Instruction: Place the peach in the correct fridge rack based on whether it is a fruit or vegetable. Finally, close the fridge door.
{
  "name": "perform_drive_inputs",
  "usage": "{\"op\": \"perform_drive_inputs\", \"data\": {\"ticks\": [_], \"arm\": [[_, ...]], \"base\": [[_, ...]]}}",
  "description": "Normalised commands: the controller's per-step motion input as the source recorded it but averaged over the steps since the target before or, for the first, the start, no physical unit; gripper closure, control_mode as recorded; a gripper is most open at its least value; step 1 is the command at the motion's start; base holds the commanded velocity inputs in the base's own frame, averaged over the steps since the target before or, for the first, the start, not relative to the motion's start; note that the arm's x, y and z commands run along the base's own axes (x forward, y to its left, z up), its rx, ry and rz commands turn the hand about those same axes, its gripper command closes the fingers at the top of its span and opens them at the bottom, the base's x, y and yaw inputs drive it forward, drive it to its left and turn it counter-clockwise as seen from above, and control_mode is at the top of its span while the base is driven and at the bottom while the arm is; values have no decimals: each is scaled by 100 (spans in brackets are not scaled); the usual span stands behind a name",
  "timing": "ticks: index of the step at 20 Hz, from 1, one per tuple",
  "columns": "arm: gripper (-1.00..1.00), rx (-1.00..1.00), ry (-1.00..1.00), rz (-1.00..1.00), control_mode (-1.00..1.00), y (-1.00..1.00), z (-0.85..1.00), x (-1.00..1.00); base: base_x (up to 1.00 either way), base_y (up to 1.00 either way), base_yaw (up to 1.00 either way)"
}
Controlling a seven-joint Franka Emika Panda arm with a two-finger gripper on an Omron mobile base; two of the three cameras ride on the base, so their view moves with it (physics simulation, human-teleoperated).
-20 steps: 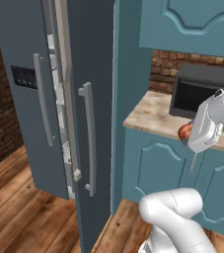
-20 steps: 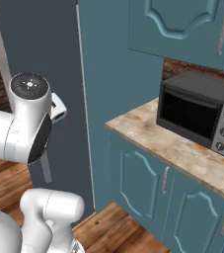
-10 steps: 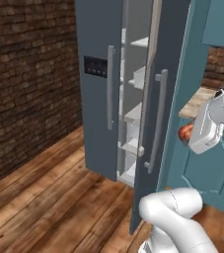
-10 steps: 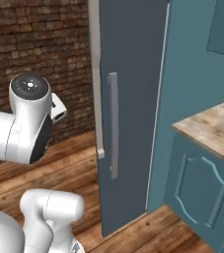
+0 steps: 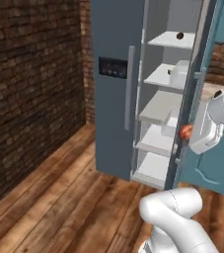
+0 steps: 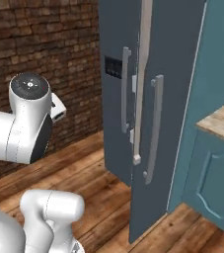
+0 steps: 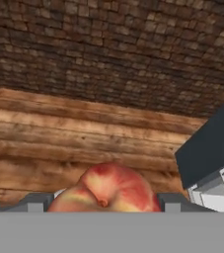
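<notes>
The peach, orange-red with a yellowish patch, sits clamped between the two dark fingers of the gripper, one on each side of it in the hand view, with wooden floor and a brick wall beyond. In the left base view the fruit shows as a small orange-red spot at the tip of the white arm, held in the air just in front of the edge of the open fridge door, level with the lower shelves and outside the cabinet. Inside the fridge, the fridge rack, a flat white panel second from the top, carries something small and dark whose shape cannot be made out, while the topmost shelf bears a small dark round item. A thicker grey shelf lies below. The other door, with a black panel, stands shut. In the right base view a bench edge appears beside teal cabinets.
</notes>
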Motion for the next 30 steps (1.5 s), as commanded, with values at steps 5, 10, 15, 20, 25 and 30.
{"op": "perform_drive_inputs", "data": {"ticks": [5, 10, 15, 20, 25, 30], "arm": [[100, 0, 0, 0, 100, 0, 0, 0], [100, 0, 0, 0, 100, 0, 0, 0], [100, 0, 0, 0, 100, 0, 0, 0], [100, 0, 0, 0, 100, 0, 0, 0], [100, 0, 0, 0, 100, 0, 0, 0], [100, 0, 0, 0, 100, 0, 0, 0]], "base": [[31, 71, -59], [49, 53, -59], [51, 60, -56], [39, 72, -49], [38, 46, -38], [41, 18, -26]]}}
